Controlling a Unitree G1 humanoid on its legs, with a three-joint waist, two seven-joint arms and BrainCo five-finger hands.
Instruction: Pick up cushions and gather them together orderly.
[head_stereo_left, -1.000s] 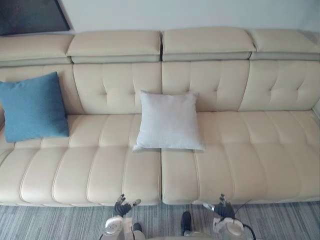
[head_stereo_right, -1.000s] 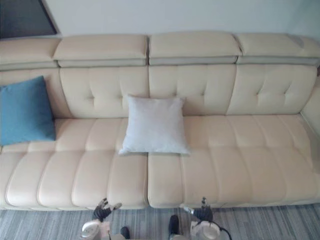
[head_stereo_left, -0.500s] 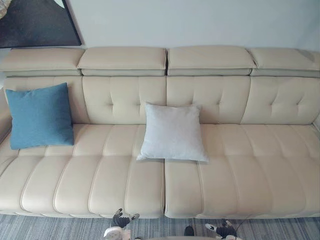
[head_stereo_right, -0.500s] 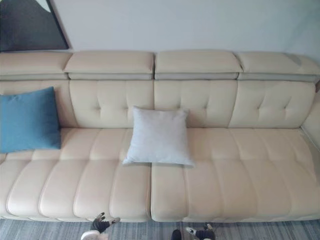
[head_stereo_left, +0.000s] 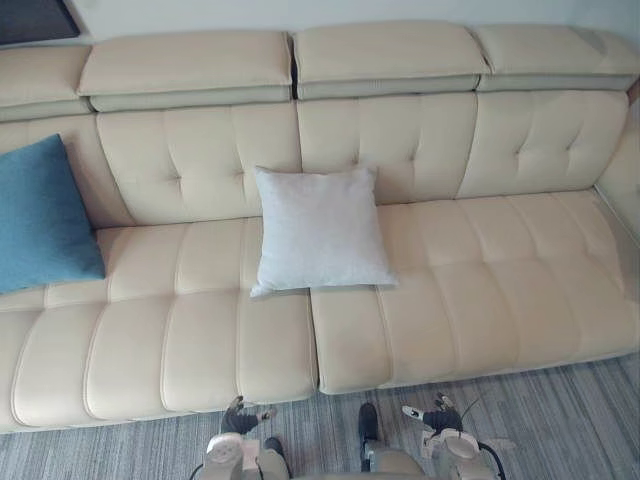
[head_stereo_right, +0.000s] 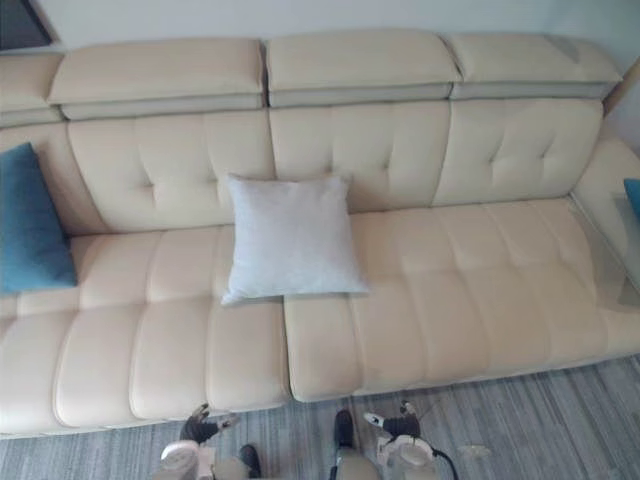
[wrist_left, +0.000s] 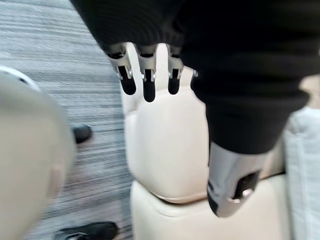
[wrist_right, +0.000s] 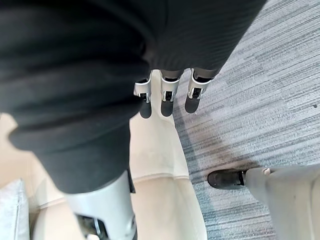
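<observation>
Cream sofa (head_stereo_left: 450, 270) ran across the frame, with grey striped carpet (head_stereo_left: 560, 410) along the bottom. At centre the light grey cushion (head_stereo_left: 318, 230) leaned on the backrest; the blue cushion (head_stereo_left: 40, 215) sat at the left edge, well apart. At the right edge was a blue patch (head_stereo_right: 632, 195), possibly another cushion. Your left hand (head_stereo_left: 243, 416) and right hand (head_stereo_left: 437, 414) hung at bottom centre over the carpet, fingers straight, holding nothing.
</observation>
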